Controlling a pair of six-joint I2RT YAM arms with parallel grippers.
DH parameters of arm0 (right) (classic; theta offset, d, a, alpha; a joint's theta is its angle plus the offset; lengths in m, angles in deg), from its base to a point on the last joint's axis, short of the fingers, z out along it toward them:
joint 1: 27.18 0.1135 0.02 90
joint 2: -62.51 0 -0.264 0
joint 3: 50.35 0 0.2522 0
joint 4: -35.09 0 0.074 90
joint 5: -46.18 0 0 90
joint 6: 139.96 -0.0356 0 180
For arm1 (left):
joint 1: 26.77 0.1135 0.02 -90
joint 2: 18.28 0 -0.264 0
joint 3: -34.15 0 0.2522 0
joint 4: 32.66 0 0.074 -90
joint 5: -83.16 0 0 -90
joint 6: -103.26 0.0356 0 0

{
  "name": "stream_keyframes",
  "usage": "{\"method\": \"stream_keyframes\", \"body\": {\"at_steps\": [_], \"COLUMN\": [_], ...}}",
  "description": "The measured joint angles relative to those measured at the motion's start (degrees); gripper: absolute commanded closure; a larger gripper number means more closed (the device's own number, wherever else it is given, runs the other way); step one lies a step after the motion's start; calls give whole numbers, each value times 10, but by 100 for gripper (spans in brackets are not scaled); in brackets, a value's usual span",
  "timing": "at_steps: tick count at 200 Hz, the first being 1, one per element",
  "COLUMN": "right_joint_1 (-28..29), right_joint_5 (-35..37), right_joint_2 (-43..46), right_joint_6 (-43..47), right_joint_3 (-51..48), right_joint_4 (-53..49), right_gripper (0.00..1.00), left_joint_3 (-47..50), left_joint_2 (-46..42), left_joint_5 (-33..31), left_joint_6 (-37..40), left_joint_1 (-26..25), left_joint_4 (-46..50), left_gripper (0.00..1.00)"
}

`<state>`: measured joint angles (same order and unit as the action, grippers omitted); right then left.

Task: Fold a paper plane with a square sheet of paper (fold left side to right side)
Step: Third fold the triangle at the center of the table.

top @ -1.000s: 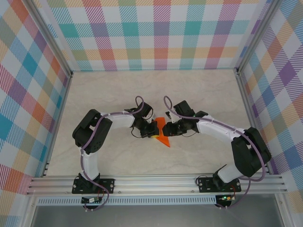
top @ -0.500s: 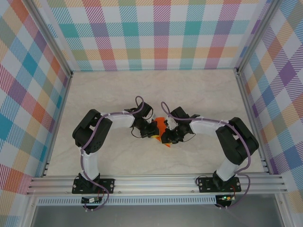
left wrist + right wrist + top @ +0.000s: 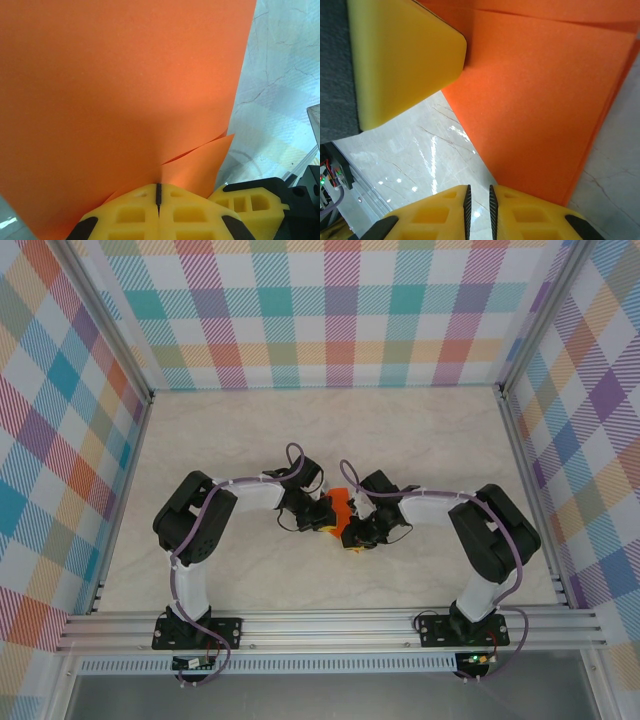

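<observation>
Top external: square sheet of paper (image 3: pixel 341 505) at mid-table (image 3: pixel 250 430), between the two arms and well short of the far wall. Left gripper (image 3: pixel 322 512) against its left side, right gripper (image 3: pixel 352 533) over its near-right part; much of the sheet hidden under both. Left wrist: left gripper (image 3: pixel 158 192) closed tight, only a hairline seam between the pads, orange sheet (image 3: pixel 125 90) rising out of that seam, so clamped on the paper. Second orange layer peeking out lower right, a sign of a flap already doubled over. Yellow finger (image 3: pixel 250 202) of the right gripper just beside that layer, marbled table (image 3: pixel 280 75) beyond. Right wrist: right gripper (image 3: pixel 479 192) drawn almost together, thin slit left, no paper seen in the slit, so gripping nothing as far as visible; sheet (image 3: pixel 540 90) slanting above the table (image 3: pixel 435 145), its lower edge down near the right-hand pad. Broad yellow finger (image 3: pixel 405 60) of the left gripper touching the sheet upper left. Judged step: left-to-right fold under way, left side lifted and partly over, crease not yet flat. Next move, likely: carry the pinched edge rightward onto the right edge, square the corners, hold the sheet down with the right fingertips against slipping, then press along the fold.
</observation>
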<state>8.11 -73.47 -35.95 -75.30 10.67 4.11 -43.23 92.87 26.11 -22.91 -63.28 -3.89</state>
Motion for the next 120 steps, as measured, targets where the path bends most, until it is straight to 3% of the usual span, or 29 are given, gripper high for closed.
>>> {"method": "stream_keyframes", "body": {"at_steps": [67, 120], "right_joint_1": [-12, -12], "right_joint_5": [-12, 27], "right_joint_2": [10, 33], "right_joint_6": [-10, 16], "right_joint_3": [-16, 3], "right_joint_4": [21, -42], "right_gripper": [79, 81], "left_joint_3": [0, -1], "left_joint_2": [0, 0], "left_joint_5": [0, 0], "left_joint_6": [6, 9], "left_joint_1": [0, 0], "left_joint_4": [0, 0], "left_gripper": [100, 100]}}
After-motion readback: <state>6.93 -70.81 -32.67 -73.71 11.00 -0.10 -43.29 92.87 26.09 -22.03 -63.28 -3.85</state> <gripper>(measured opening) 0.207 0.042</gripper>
